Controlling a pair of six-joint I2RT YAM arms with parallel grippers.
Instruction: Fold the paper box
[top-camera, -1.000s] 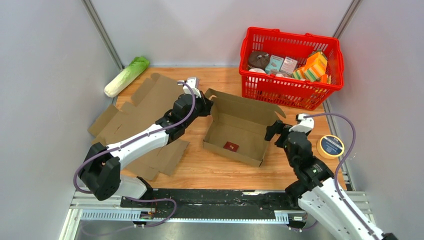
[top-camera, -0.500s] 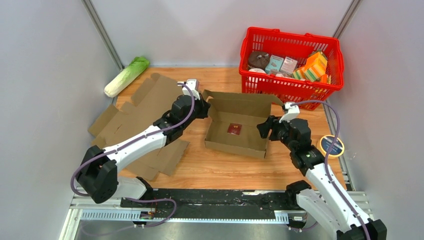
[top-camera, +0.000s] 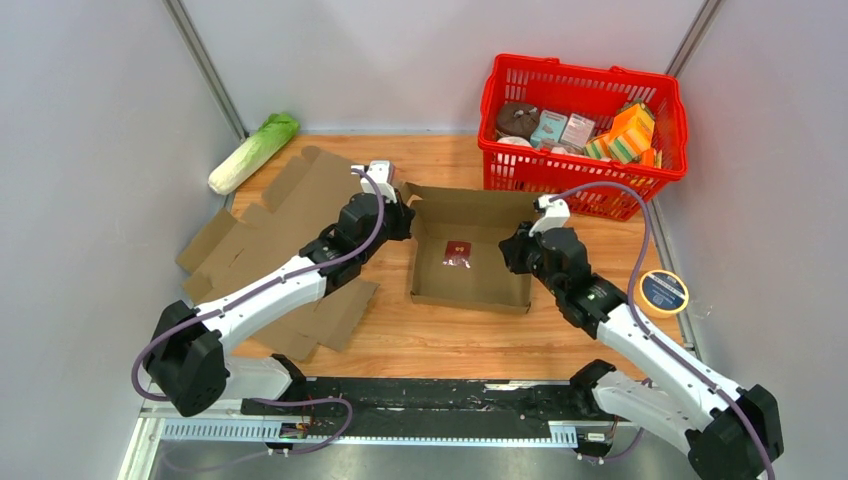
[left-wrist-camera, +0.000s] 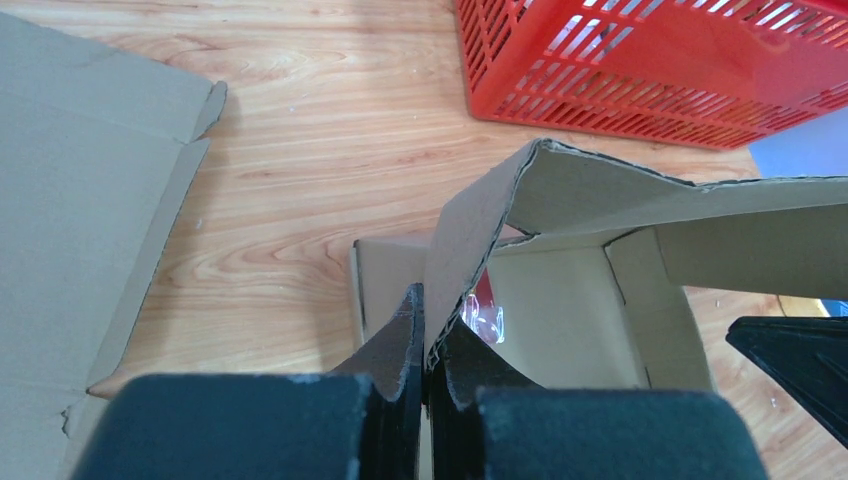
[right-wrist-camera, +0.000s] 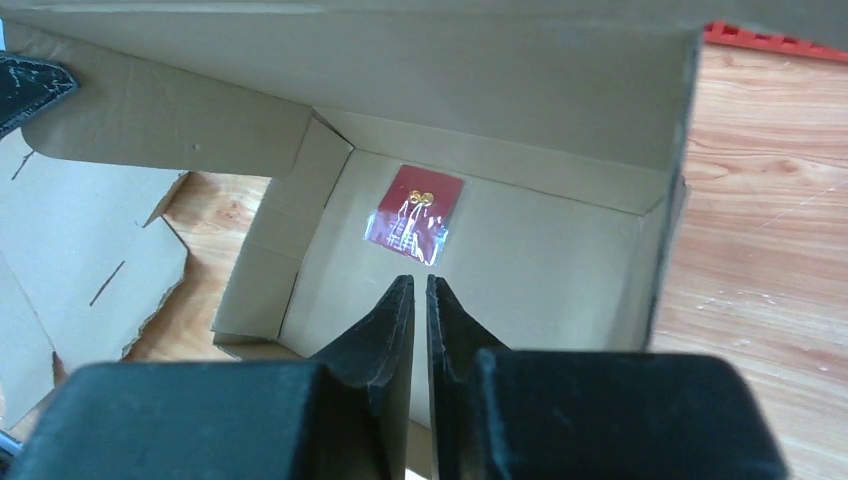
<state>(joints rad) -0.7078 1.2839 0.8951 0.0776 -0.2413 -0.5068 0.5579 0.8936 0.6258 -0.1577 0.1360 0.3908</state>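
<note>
On the table (top-camera: 450, 335), just beyond our arm bases, the paper box (top-camera: 480, 285) sits open at the middle, with a small red sachet (top-camera: 457, 252) on its floor. Our left claw (left-wrist-camera: 429, 318) pinches the left end flap of the box's lid. Our right claw (right-wrist-camera: 421, 285) is at the right wall, its fingers pressed nearly together; we cannot tell whether cardboard lies between them. We judge that the step in hand is folding the lid's end flaps. Next, the lid needs tucking while both sides are kept upright. Farther off lie flat cardboard (top-camera: 290, 215) to the left and a red basket (top-camera: 560, 180) to the right.
</note>
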